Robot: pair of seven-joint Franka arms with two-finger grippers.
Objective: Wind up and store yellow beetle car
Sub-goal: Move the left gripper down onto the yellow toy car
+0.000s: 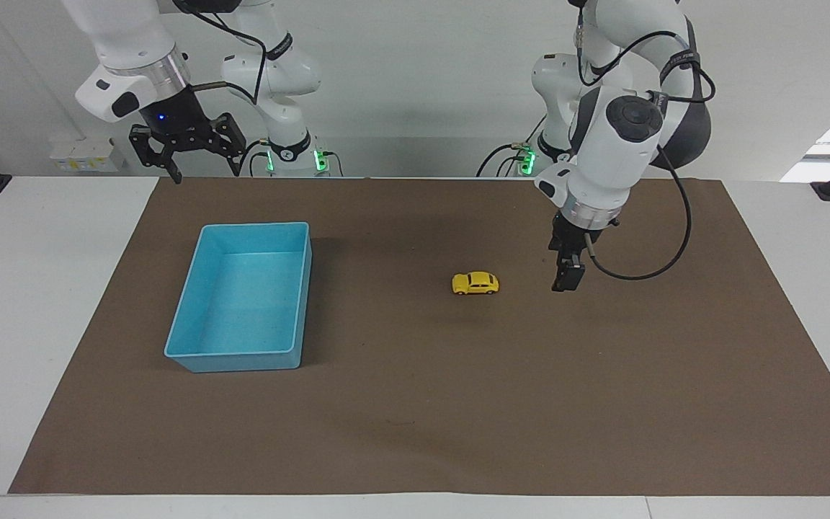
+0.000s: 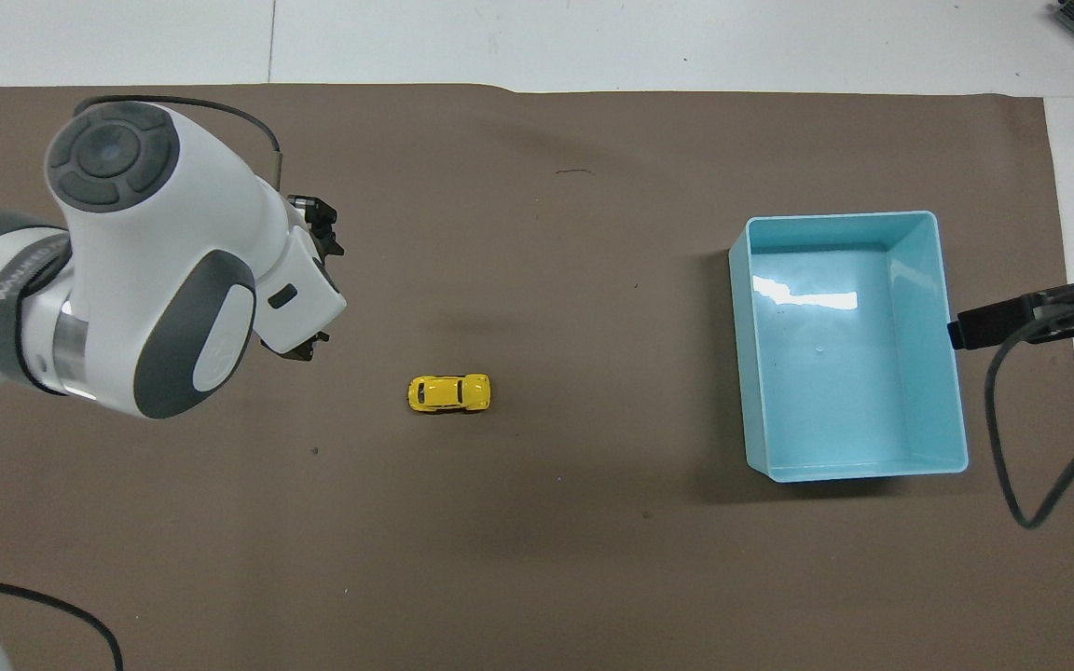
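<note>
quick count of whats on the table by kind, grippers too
toy car: 1, the yellow beetle car on the brown mat
tray: 1, the blue tray, nothing in it
mat: 1
grippers: 2, the left gripper over the mat beside the car, the right gripper waiting near its own base
total: 5

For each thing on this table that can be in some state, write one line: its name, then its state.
yellow beetle car: on its wheels on the brown mat, untouched.
blue tray: upright, nothing in it.
left gripper: open, high over the mat beside the car.
right gripper: open, raised, waiting.
</note>
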